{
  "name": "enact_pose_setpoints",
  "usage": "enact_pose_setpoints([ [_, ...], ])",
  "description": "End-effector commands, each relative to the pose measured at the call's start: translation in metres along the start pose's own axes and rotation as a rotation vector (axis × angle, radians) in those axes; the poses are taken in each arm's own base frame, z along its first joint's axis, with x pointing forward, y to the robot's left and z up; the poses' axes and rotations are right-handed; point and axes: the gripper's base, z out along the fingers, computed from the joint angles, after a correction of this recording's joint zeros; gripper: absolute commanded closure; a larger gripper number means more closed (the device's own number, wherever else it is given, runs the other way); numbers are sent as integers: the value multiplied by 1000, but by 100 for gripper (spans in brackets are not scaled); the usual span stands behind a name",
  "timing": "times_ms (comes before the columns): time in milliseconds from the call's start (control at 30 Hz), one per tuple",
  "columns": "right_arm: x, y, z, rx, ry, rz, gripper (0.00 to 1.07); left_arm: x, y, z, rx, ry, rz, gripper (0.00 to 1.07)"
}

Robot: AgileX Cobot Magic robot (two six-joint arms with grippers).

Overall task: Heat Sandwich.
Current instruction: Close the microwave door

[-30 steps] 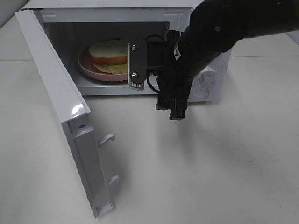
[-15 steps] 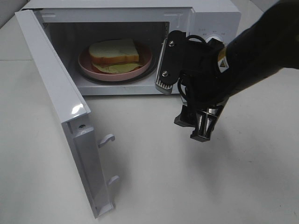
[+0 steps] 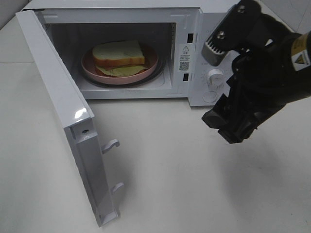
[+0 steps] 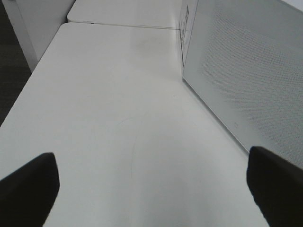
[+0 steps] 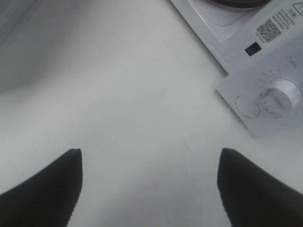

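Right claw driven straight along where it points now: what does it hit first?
Probably the bare table just in front of the microwave; the right claw is open, with nothing visible between it and that surface.

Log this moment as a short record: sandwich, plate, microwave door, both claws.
sandwich: on the plate, inside the microwave
plate: pink, in the cavity
door: swung wide open
right claw: open, empty, outside the microwave near its dials
left claw: open, empty, over the table beside the microwave's outer wall
left to do: door not yet closed
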Motion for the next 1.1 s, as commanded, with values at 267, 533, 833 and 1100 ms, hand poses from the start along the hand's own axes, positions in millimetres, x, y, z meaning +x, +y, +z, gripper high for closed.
enact_pose_setpoints([
  [267,26,0,-60,23,20,199,31,2,0,-3,-2,-28,-1,5],
  [533,48,3,-89,31,86,251,31,2,0,-3,-2,-28,-1,5],
  [833,77,7,-120,38,162,282,31,2,0,-3,-2,-28,-1,5],
  [1100,102,11,-151,63,80,314,31,2,0,-3,-2,-28,-1,5],
])
